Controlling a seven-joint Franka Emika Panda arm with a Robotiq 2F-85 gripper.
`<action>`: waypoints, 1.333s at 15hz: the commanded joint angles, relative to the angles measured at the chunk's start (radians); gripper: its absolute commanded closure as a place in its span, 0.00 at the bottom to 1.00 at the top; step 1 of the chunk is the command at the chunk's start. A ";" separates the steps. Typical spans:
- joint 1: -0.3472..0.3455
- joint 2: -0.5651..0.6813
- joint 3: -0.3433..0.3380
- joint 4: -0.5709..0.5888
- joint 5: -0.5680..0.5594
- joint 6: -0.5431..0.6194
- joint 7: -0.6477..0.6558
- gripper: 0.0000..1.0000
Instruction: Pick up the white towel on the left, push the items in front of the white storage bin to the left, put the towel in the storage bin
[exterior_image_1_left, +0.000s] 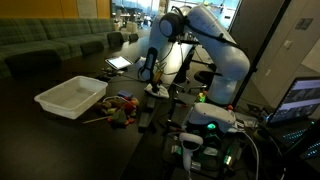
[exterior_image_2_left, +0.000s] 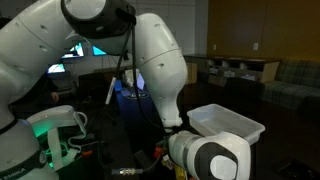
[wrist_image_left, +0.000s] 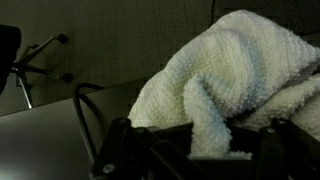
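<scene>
The white towel (wrist_image_left: 235, 65) fills the right half of the wrist view, and a fold of it runs down between the dark fingers of my gripper (wrist_image_left: 205, 150). The gripper is shut on this fold. In an exterior view the gripper (exterior_image_1_left: 149, 72) is down at the dark table with the towel (exterior_image_1_left: 157, 89) resting on it, to the right of the white storage bin (exterior_image_1_left: 70, 97). Small items (exterior_image_1_left: 120, 106) lie on the table by the bin's right side. The bin (exterior_image_2_left: 228, 122) also shows behind the arm in an exterior view, where the gripper is hidden.
A tablet (exterior_image_1_left: 119, 62) lies at the back of the table. A green sofa (exterior_image_1_left: 50, 42) stands behind. Electronics and a laptop (exterior_image_1_left: 298, 100) crowd the robot base side. An office chair base (wrist_image_left: 35, 60) shows in the wrist view.
</scene>
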 joint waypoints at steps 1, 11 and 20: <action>0.036 0.025 0.023 -0.054 -0.042 -0.008 -0.011 0.97; 0.111 0.027 0.137 -0.056 -0.003 -0.320 0.015 0.96; 0.104 0.103 0.341 0.076 0.219 -0.571 -0.035 0.96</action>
